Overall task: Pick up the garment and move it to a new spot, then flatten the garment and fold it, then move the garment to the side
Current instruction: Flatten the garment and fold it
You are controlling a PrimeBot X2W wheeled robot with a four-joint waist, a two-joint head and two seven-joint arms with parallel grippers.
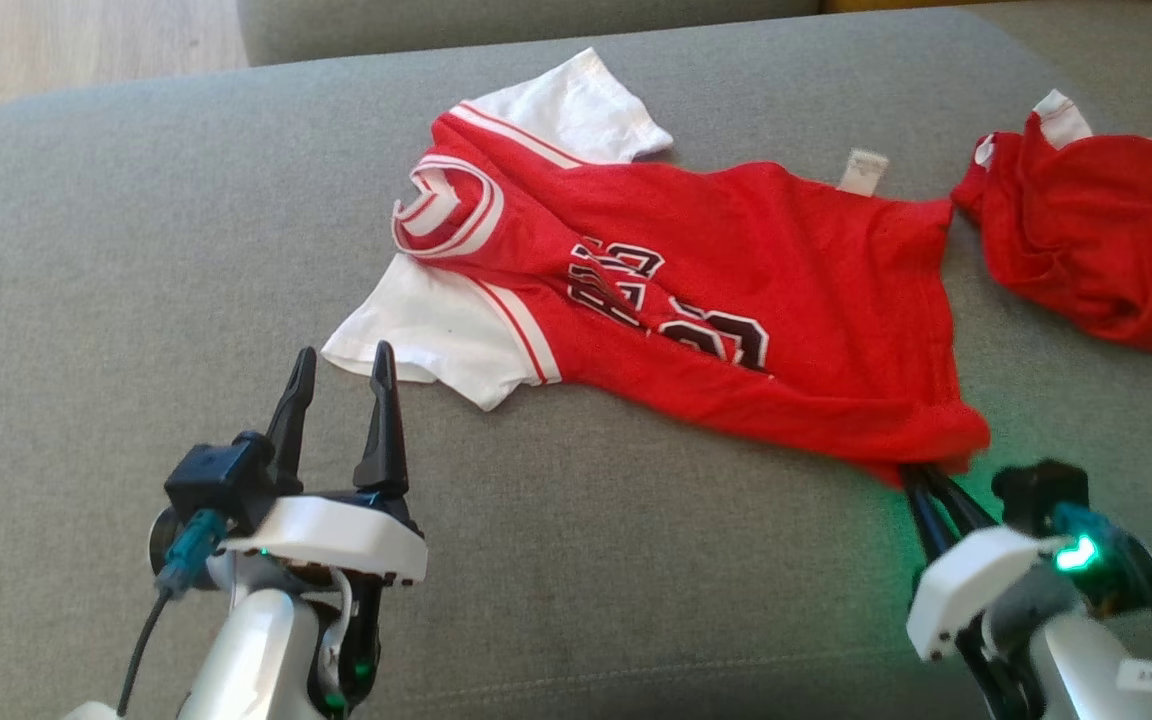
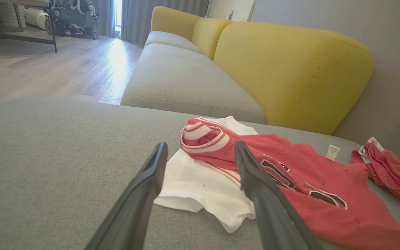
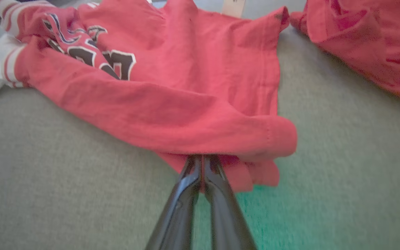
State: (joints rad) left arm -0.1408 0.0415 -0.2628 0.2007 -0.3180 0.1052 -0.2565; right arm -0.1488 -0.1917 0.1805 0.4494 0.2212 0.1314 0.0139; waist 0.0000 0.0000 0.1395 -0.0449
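Observation:
The garment [image 1: 696,300] is a red jersey with white sleeves and black lettering, lying rumpled across the grey cushion [image 1: 136,250]. My right gripper [image 1: 921,475] is shut on its near hem corner, fingertips tucked under the red cloth; the right wrist view shows the garment [image 3: 186,104] bunched over my right gripper [image 3: 201,159], jaws pressed together. My left gripper [image 1: 341,362] stands open just short of the near white sleeve [image 1: 426,330], touching nothing. In the left wrist view the garment [image 2: 290,173] lies ahead and my left gripper [image 2: 200,151] frames the white sleeve [image 2: 200,187].
A second red piece of clothing [image 1: 1096,230] lies crumpled at the far right of the cushion. Beyond are another grey seat [image 2: 182,76] with yellow backrests [image 2: 290,69], and a wooden floor [image 2: 47,69] to the left.

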